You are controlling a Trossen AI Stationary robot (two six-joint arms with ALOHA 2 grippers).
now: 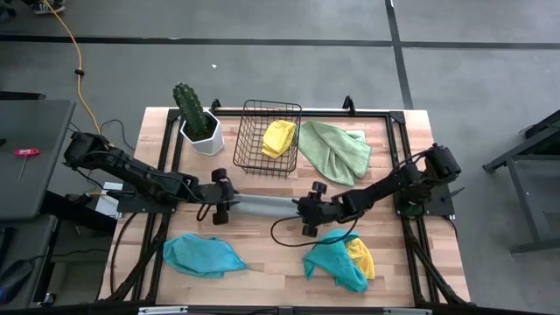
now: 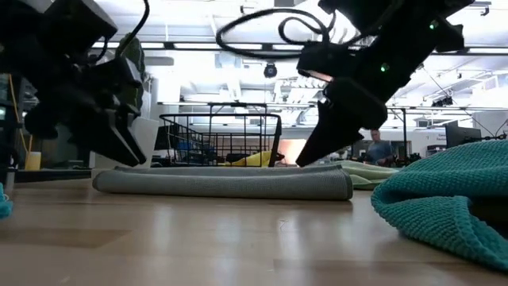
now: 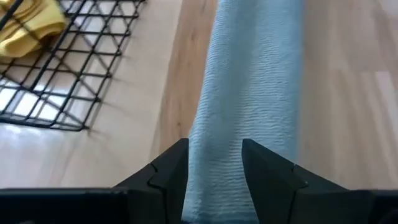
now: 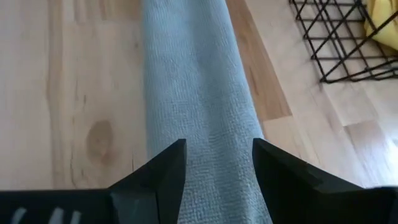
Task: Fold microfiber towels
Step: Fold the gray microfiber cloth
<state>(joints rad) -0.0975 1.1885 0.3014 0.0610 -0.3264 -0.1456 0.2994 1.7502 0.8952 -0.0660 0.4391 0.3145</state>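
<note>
Folded into a long narrow strip, grey towel (image 1: 264,206) lying flat at mid-worktop (image 1: 262,262), long axis running left to right between the two arms, one end toward each. Left hand (image 1: 229,205) set at the strip's left end, fingers (image 3: 163,174) parted and over the cloth, which fills the gap between them in the left wrist view; whether touching or just above it, cannot tell. Right hand (image 1: 302,210) at the strip's right end, likewise parted, fingers (image 4: 163,168) over the same cloth; contact again unclear. Seen from the low view, strip (image 2: 226,183) low and flat on the wood, both hands slanting down onto its ends. Behind the strip, black wire basket (image 1: 268,138) with a yellow towel (image 1: 278,137) inside. Just beside the basket on its right, light green towel (image 1: 334,147) spread loosely, touching or nearly touching the wire. Left of the basket, cactus in a white pot (image 1: 198,121). Near the front edge, teal towel (image 1: 203,255) crumpled at the left, well apart from the strip. At front right, a second teal towel (image 1: 332,261) bunched together with another yellow towel (image 1: 360,258), the two touching, just in front of the right hand.
</note>
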